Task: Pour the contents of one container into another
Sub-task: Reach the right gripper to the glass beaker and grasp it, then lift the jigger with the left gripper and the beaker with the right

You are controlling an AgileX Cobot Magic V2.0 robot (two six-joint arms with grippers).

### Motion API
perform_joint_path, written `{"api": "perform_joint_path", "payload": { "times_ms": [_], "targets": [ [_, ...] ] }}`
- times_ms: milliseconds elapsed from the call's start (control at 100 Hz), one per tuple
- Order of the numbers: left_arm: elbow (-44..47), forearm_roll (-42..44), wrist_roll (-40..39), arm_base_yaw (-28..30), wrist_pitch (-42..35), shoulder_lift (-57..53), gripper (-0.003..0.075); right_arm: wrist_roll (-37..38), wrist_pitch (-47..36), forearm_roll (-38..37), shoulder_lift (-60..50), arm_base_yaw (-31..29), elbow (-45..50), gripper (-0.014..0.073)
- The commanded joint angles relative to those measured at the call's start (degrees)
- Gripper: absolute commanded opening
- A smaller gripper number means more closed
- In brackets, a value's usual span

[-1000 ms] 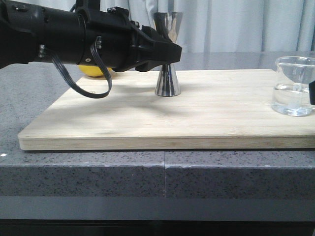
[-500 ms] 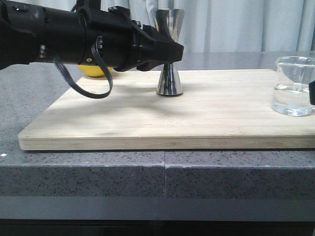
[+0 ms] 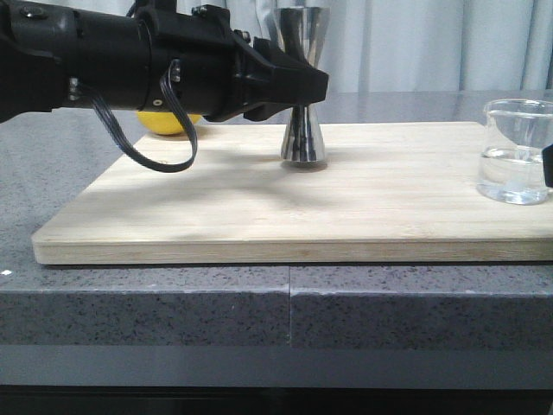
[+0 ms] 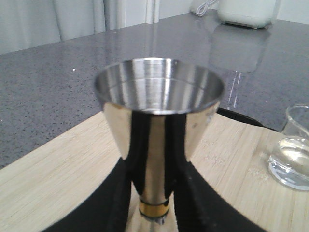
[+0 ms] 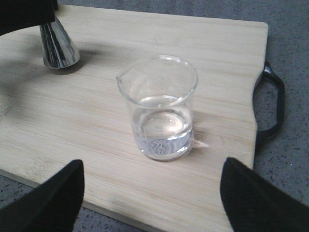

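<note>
My right gripper [image 5: 152, 193] is spread wide with the beaker [image 5: 159, 108] just ahead, untouched, sitting on the cutting board [image 3: 259, 216] near its right edge, so it's set for a grab. Beyond it, mid-board, my left gripper [image 3: 302, 86] pinches the jigger [image 3: 302, 95] at its waist, upright, to lift it. Lemon [image 3: 168, 124] sits on the board's back left corner.

Bright, soft shadows (wrist views clear)
</note>
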Motion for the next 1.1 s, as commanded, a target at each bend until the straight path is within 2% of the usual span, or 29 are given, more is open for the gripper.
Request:
{"api": "perform_joint_path", "payload": {
  "times_ms": [0,300,480,1090],
  "targets": [
    [-1.67,-1.5,-0.5,-0.02,-5.07,-2.42,0.0132,-0.22,-4.74,-0.77,0.37,0.06,-1.53,0.0526],
    [-1.67,-1.22,-0.54,-0.02,-7.93,-2.51,0.0132,-0.22,-5.57,-2.49,0.71,0.06,-1.53,0.0526],
    [-1.67,3.49,-3.49,-0.02,-8.4,-2.88,0.0132,-0.22,-7.53,-2.69,4.02,0.06,-1.53,0.0526],
    [-1.67,6.21,-6.23,-0.02,-9.47,-6.42,0.0132,-0.94,-23.96,-3.81,16.05,0.06,-1.53,0.0526]
  ]
}}
